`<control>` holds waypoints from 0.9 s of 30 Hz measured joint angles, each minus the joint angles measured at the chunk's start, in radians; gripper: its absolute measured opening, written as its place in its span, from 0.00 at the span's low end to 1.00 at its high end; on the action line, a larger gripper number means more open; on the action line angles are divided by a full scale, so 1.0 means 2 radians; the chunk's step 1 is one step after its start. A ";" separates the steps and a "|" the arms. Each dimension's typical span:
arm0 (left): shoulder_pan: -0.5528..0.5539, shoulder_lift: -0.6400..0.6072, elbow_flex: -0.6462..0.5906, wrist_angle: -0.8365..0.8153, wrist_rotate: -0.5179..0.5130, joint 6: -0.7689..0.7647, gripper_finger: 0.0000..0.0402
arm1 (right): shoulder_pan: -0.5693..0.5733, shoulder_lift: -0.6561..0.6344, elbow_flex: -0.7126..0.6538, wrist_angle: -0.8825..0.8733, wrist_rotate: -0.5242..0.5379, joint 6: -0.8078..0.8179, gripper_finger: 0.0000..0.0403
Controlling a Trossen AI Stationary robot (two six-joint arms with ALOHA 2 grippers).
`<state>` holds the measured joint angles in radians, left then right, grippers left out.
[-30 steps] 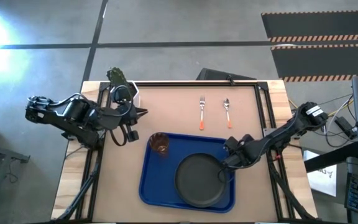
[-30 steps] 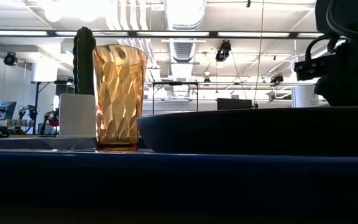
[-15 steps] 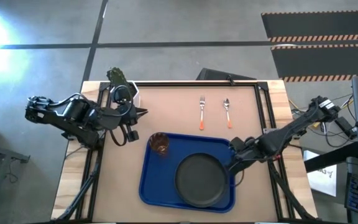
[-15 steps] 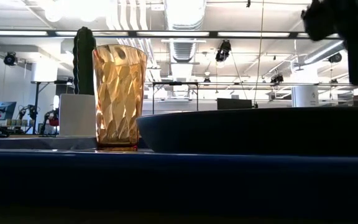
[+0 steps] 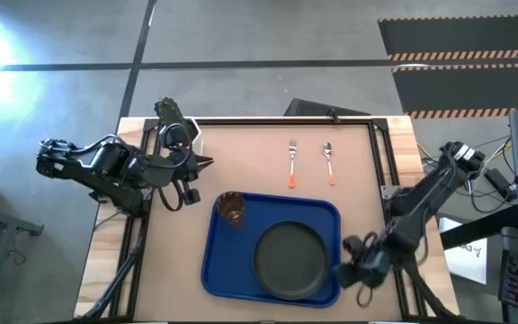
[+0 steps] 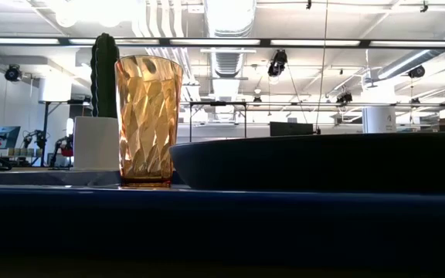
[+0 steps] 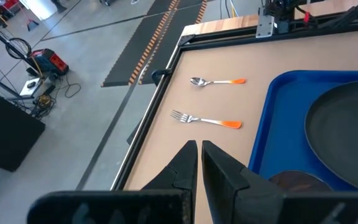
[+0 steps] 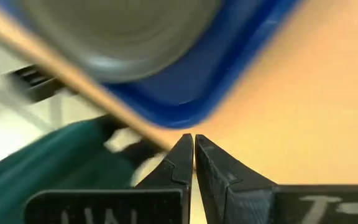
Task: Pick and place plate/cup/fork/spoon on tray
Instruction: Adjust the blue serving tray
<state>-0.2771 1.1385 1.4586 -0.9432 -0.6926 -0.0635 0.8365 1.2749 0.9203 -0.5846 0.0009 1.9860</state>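
Observation:
The dark plate (image 5: 290,261) lies on the blue tray (image 5: 225,265), and it also shows in the low view (image 6: 323,162). The amber cup (image 5: 232,208) stands upright at the tray's far left corner. The fork (image 5: 291,164) and the spoon (image 5: 329,162) lie side by side on the table beyond the tray, and both show in the left wrist view, fork (image 7: 205,120) and spoon (image 7: 217,81). My right gripper (image 5: 343,269) is shut and empty beside the tray's near right corner (image 8: 185,102). My left gripper (image 5: 205,164) is shut and empty at the table's left side.
A white pot with a green cactus (image 5: 169,112) stands at the table's far left corner and shows behind the cup in the low view (image 6: 99,116). Bare table lies between the tray and the cutlery.
My right gripper has drawn back from the plate's right rim toward the table's near right, past the tray's corner, and has left the low view. The plate stays where it was on the tray.

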 joint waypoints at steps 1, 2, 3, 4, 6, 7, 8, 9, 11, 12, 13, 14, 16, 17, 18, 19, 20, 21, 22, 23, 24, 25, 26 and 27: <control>0.000 0.000 0.000 0.000 0.000 0.000 0.02 | 0.011 0.013 0.000 0.033 0.018 0.010 0.02; 0.000 -0.001 0.000 0.000 0.000 0.000 0.02 | 0.020 0.028 0.000 0.062 0.034 0.020 0.02; 0.000 -0.002 0.000 0.000 0.000 0.000 0.02 | 0.028 0.045 0.004 0.085 0.046 0.024 0.02; 0.000 -0.003 0.000 0.000 0.000 0.000 0.02 | 0.033 0.063 0.010 0.101 0.051 0.030 0.02; 0.000 -0.004 0.000 0.000 0.000 0.000 0.02 | 0.040 0.102 0.031 0.111 0.050 0.034 0.02; 0.000 -0.004 0.000 0.000 0.000 0.000 0.02 | 0.043 0.121 0.043 0.112 0.050 0.034 0.02; 0.000 -0.005 0.000 0.000 0.000 0.000 0.02 | 0.045 0.138 0.056 0.112 0.051 0.032 0.02; 0.001 -0.005 0.000 0.000 0.000 0.000 0.02 | 0.047 0.156 0.072 0.112 0.051 0.029 0.02; 0.001 -0.005 0.000 0.000 0.000 0.000 0.02 | 0.047 0.185 0.103 0.114 0.052 0.018 0.02; 0.001 -0.005 0.000 0.000 0.000 0.000 0.02 | 0.047 0.199 0.118 0.114 0.053 0.011 0.02; 0.001 -0.005 0.000 0.000 0.000 0.000 0.02 | 0.047 0.214 0.133 0.114 0.053 0.005 0.02; 0.001 -0.005 0.000 0.000 0.000 0.000 0.02 | 0.047 0.226 0.147 0.113 0.053 0.001 0.02; 0.001 -0.005 0.000 0.000 0.000 0.000 0.02 | 0.047 0.251 0.169 0.110 0.054 -0.004 0.02; 0.001 -0.005 0.000 0.000 0.000 0.000 0.02 | 0.047 0.260 0.179 0.108 0.054 -0.005 0.02; 0.001 -0.005 0.000 0.000 0.000 0.000 0.02 | 0.047 0.270 0.188 0.102 0.054 -0.006 0.02; 0.001 -0.005 -0.001 0.000 0.000 0.000 0.02 | 0.047 0.279 0.197 0.094 0.056 -0.008 0.02; 0.001 -0.005 -0.001 0.000 0.000 -0.001 0.02 | 0.047 0.287 0.205 0.083 0.057 -0.010 0.02; 0.001 -0.005 -0.002 0.000 0.000 -0.002 0.02 | 0.047 0.295 0.211 0.070 0.058 -0.012 0.02; 0.001 -0.005 -0.002 0.000 0.000 -0.003 0.02 | 0.047 0.300 0.216 0.055 0.058 -0.015 0.02; 0.001 -0.005 -0.002 0.000 0.000 -0.003 0.02 | 0.046 0.305 0.220 0.040 0.059 -0.017 0.02; 0.001 -0.005 -0.002 0.000 0.000 -0.003 0.02 | 0.046 0.307 0.222 0.024 0.062 -0.016 0.02; 0.001 -0.005 -0.002 0.000 0.000 -0.003 0.02 | 0.046 0.307 0.223 0.008 0.068 -0.013 0.02; 0.001 -0.005 -0.002 0.000 0.000 -0.003 0.02 | 0.046 0.307 0.224 -0.008 0.074 -0.010 0.02; 0.001 -0.005 -0.002 0.000 0.000 -0.003 0.02 | 0.046 0.306 0.224 -0.019 0.077 -0.008 0.02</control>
<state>-0.2749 1.1294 1.4548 -0.9426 -0.6931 -0.0699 0.9295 1.8874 1.3679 -0.6233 0.1539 1.9703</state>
